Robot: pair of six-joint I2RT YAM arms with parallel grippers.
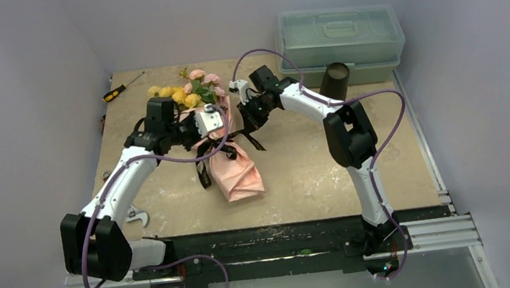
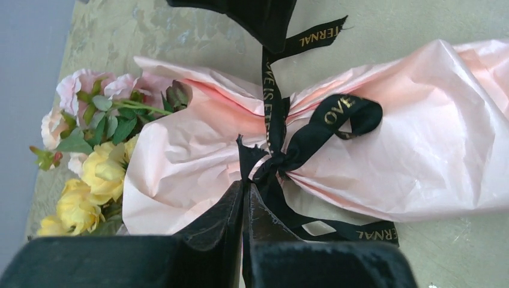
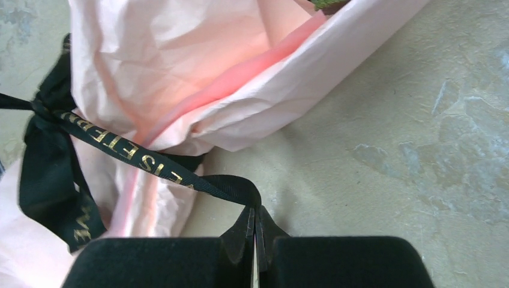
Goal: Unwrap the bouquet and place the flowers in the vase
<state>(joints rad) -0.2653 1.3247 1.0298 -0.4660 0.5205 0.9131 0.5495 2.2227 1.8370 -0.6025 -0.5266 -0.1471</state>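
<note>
Currently | my left gripper [image 2: 246, 193]: pinched on ribbon [image 2: 275, 114] beside knot [image 2: 273, 163], pulling it | my right gripper [image 3: 254, 219]: clamped on ribbon tail, taut; I judge to pull it loose

The pink-paper-wrapped bouquet [image 1: 237, 171] lay mid-frame on the beige stone-patterned table [image 1: 306, 174]. The dark cylindrical vase [image 1: 335, 80] stood upper right, before the translucent lidded plastic box [image 1: 340, 36]. A yellow-handled screwdriver [image 1: 119, 90] lay upper left.

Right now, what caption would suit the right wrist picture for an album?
Right gripper shut on a black gold-lettered ribbon stretched from the pale pink paper-wrapped bouquet on a mottled beige table.
</note>
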